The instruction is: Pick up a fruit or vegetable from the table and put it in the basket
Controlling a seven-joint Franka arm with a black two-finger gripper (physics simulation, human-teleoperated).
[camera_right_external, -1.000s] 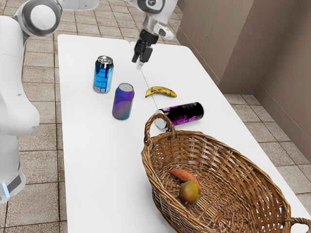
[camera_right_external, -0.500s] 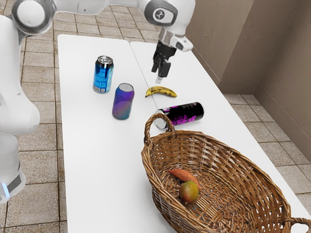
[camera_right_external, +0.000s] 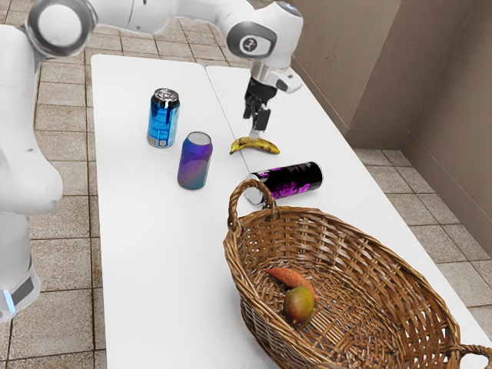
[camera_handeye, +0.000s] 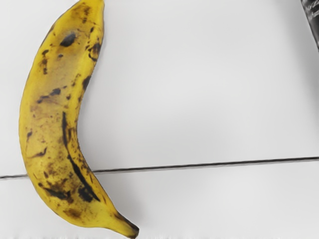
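- Lowered since the earlier frame, the black pincer (camera_right_external: 257, 132) is at the spotted yellow banana (camera_right_external: 266, 146), toward the white worktop's (camera_right_external: 161, 269) far edge; open or closed, I cannot tell.
- Carried too low, the banana could snag on the brown wicker basket (camera_right_external: 350, 240).
- Brushed, the black-and-magenta metal can (camera_right_external: 296, 181) could roll.
- Gripped off-centre, the curved banana could swing.
- Hidden: part of the basket, beyond the view; contact at the banana is unclear.
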